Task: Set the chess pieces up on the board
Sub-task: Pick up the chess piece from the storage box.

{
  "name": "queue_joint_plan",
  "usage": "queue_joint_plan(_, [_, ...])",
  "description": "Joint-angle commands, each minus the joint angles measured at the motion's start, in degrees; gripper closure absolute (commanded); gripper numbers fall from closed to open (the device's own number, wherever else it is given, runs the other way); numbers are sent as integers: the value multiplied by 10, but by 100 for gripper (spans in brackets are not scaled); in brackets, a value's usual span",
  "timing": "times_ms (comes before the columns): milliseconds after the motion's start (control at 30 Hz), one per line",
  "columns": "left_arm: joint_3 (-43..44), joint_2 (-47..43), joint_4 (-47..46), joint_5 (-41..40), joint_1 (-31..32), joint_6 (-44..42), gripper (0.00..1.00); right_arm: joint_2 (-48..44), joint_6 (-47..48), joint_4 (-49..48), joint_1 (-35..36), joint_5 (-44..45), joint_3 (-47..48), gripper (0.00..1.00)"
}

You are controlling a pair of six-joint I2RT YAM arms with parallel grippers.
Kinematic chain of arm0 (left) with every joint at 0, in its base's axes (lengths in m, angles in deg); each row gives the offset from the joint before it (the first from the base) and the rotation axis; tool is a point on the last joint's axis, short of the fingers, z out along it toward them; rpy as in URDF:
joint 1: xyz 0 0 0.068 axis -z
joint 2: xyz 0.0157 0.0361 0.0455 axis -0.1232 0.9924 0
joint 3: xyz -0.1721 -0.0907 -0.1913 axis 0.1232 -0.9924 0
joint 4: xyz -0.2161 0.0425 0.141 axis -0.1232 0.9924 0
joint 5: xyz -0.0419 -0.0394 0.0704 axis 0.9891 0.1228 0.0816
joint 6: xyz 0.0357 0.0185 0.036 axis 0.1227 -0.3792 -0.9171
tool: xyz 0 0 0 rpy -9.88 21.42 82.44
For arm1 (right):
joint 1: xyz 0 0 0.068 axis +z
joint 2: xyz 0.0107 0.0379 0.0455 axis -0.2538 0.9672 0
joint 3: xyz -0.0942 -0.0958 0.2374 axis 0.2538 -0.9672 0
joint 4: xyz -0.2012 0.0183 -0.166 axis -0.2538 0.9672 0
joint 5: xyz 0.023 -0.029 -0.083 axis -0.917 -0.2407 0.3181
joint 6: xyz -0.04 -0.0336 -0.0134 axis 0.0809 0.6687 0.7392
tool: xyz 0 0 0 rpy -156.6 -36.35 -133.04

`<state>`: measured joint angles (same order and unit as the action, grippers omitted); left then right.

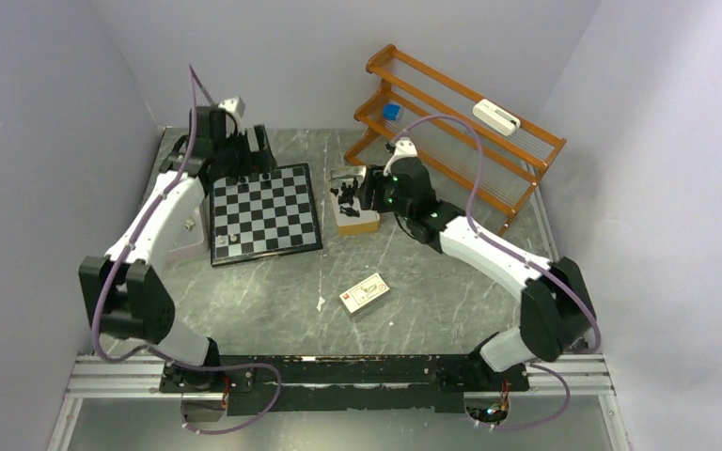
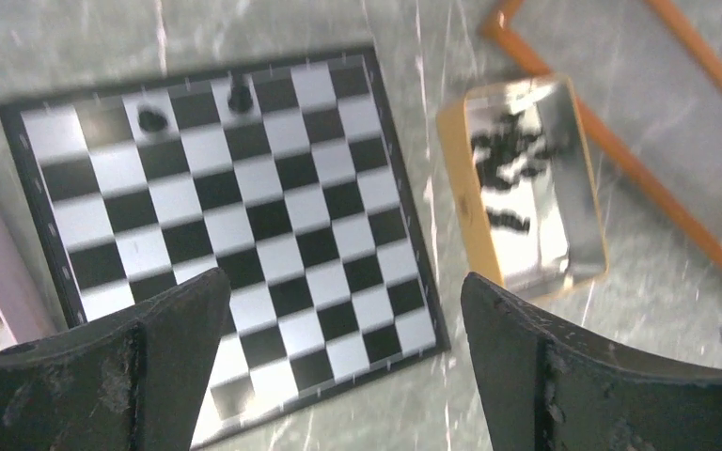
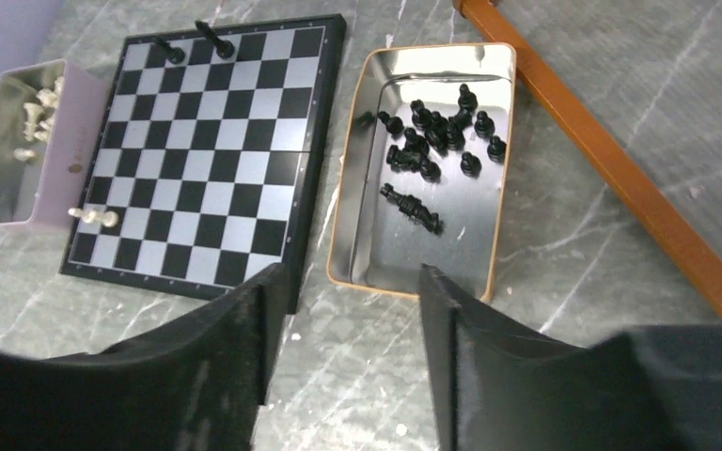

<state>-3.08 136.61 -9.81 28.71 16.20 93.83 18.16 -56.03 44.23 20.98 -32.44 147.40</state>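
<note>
The checkered board (image 1: 265, 214) lies left of centre. Two black pieces (image 3: 171, 52) stand on its far edge, also in the left wrist view (image 2: 239, 97). Two pale pieces (image 3: 94, 216) stand at its opposite edge. More black pieces (image 3: 432, 141) lie in an open metal tin (image 3: 353, 235) right of the board. Pale pieces (image 3: 38, 103) sit in a lilac box (image 3: 75, 141) on the board's left. My left gripper (image 1: 247, 164) is open and empty above the board's far edge (image 2: 343, 310). My right gripper (image 1: 364, 193) is open and empty over the tin (image 3: 343, 282).
An orange wooden rack (image 1: 461, 122) stands at the back right, holding a blue cube (image 1: 392, 111) and a white object (image 1: 495, 116). A small card box (image 1: 364, 292) lies on the marble table in front of the board.
</note>
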Motion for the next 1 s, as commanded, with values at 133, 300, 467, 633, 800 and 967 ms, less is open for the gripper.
queue_joint_plan(133, [-196, -168, 14, 32, 1, -30, 2, 144, 55, -19, -1, 16, 102, 57])
queue_joint_plan(300, [-293, -275, 15, -6, 2, -39, 2, 227, 79, -6, -1, 31, 167, 62])
queue_joint_plan(467, [-331, -350, 7, -41, 3, -34, 2, 297, 94, -4, 0, 29, 220, 65])
queue_joint_plan(633, [-315, -375, 23, -76, 3, -38, 2, 357, 102, -4, 3, 31, 266, 65])
queue_joint_plan(800, [-314, -377, 24, -76, 3, -39, 2, 403, 113, 2, 8, 49, 305, 68])
queue_joint_plan(967, [-313, -377, 26, -78, 3, -40, 2, 434, 122, 4, 12, 71, 328, 70])
